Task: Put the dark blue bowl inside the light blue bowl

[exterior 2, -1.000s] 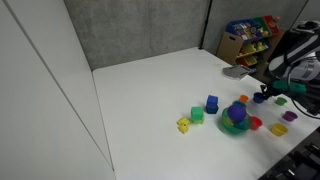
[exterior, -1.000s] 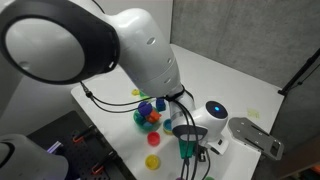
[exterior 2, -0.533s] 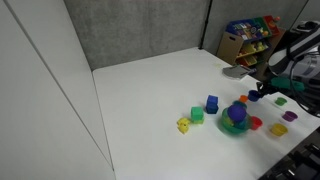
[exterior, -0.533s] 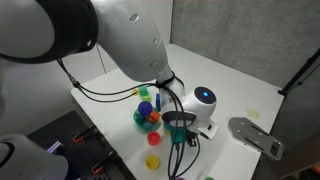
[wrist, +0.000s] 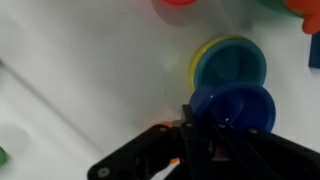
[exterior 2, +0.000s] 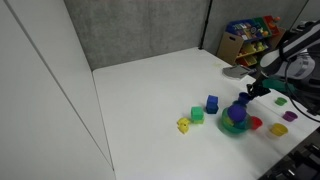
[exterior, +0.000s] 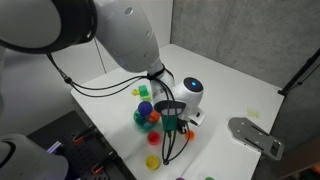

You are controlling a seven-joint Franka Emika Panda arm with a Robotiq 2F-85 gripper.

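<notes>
Since a second ago the arm has moved a short way over the white table, carrying its claw closer to the cluster of coloured toys around the teal-green bowl. In both exterior views the claw now hangs just beside that cluster.

Seen from the wrist, the light blue bowl sits open side up on the table, with a yellow rim showing along its left edge, as if another bowl were nested under it. The dark blue bowl lies right at the claw, which looks clenched on its near rim; the fingers are dark and blurred, so this is a judgement.

What the coming move turns on: the light blue bowl lies just beyond the dark blue one, straight ahead of the fingers and up the wrist picture, with their rims overlapping. A short push forward should centre the held bowl over it before the claw lets go.
</notes>
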